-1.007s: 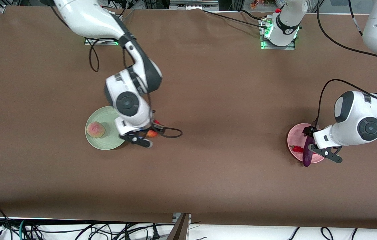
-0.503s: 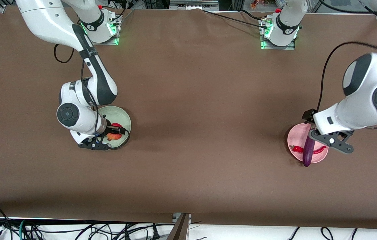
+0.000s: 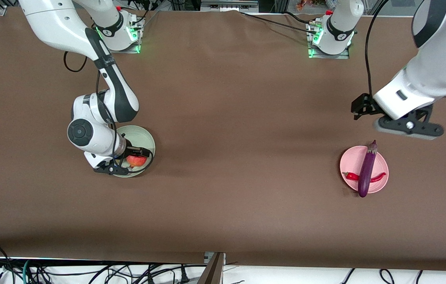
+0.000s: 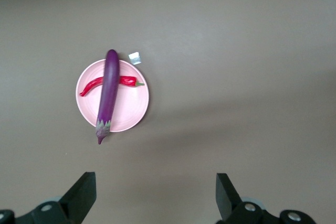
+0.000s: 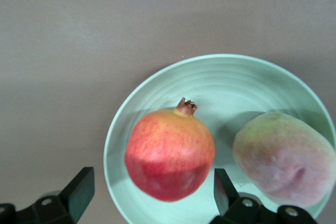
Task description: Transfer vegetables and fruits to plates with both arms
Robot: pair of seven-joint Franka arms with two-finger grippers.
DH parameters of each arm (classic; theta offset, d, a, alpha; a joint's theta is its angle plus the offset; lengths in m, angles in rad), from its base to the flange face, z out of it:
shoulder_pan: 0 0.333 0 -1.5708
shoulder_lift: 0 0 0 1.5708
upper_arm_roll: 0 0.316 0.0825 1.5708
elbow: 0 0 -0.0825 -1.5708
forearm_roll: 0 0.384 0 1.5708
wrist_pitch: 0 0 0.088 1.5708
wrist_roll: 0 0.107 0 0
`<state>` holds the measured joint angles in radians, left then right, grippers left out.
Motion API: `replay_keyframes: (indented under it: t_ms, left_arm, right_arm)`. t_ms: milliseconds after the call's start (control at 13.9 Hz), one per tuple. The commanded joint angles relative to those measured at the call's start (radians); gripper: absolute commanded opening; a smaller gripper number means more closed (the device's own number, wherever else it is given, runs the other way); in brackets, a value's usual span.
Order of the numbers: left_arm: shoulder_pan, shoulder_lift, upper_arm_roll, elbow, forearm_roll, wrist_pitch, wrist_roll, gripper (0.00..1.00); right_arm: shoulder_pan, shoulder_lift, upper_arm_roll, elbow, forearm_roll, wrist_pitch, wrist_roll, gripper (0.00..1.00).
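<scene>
Four pieces of produce sit on plates as I read it: the eggplant (image 3: pixel 366 169) lies across the red chili pepper (image 3: pixel 379 176) on the pink plate (image 3: pixel 347 159), its ends overhanging the rim because it is longer than the plate is wide, while the pomegranate (image 5: pixel 169 153) and the peach (image 5: pixel 283 157) rest side by side on the pale green plate (image 5: pixel 252 74). My left gripper (image 3: pixel 407 127) hangs spread and empty over bare table by the pink plate, toward the left arm's end, and my right gripper (image 3: pixel 117 169) sits low over the green plate with its fingers parted either side of the pomegranate, apparently not pinching it, so I judge the job essentially finished. No brand, label or writing can be read on anything, including the small pale scrap (image 4: pixel 135 57) lying just beside the pink plate.
</scene>
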<state>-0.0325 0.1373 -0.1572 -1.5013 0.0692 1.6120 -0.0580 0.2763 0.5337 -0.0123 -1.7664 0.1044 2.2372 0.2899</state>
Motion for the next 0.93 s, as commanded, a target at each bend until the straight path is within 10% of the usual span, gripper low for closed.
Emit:
replay_keyframes:
  t_ms: [0, 575, 863]
  left_arm:
    - [-0.020, -0.178, 0.119, -0.244, -0.040, 0.109, 0.000, 1.00]
    - [-0.020, -0.157, 0.116, -0.186, -0.038, 0.022, -0.003, 1.00]
    - [-0.015, -0.143, 0.117, -0.177, -0.042, 0.037, 0.009, 1.00]
  right_arm:
    - [0.003, -0.101, 0.015, 0.005, 0.003, -0.060, -0.020, 1.00]
    - [0.021, -0.431, -0.006, 0.053, -0.067, -0.437, -0.043, 1.00]
    - [0.020, -0.442, -0.075, 0.153, -0.068, -0.631, -0.132, 1.00]
